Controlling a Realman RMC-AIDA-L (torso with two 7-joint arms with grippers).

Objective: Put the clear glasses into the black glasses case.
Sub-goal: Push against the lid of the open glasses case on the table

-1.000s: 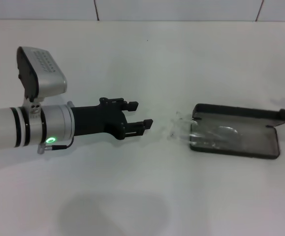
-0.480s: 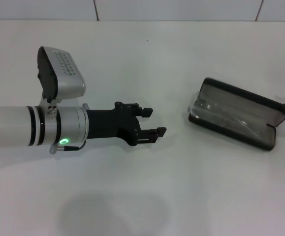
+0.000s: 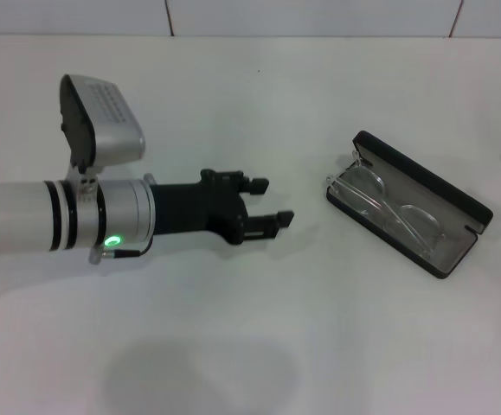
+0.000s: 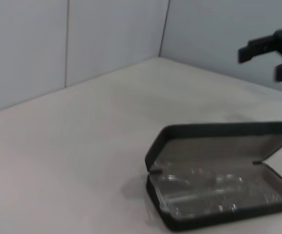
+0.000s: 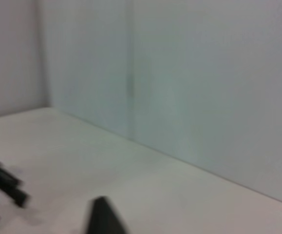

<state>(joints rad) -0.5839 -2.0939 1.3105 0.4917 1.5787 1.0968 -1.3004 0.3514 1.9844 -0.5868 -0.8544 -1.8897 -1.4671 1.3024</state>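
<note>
Left pincer [image 3: 267, 202] hovers open, empty, beside my black glasses case [image 3: 458, 226]; clear glasses [image 3: 395, 212] inside look light, slippery, fragile: grip the bridge.

White table and tiled wall

A plain white table [image 3: 259, 346] spreads below a white wall [image 3: 319, 17] with dark seams.

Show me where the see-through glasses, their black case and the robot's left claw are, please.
clear glasses [image 3: 395, 210]: head view, on the bridge between the lenses, inside the case.
black glasses case [image 3: 436, 183]: head view, on the raised lid's dark rim.
left claw [image 3: 267, 202]: head view, midway between its two open fingertips, apart from the case.
</note>
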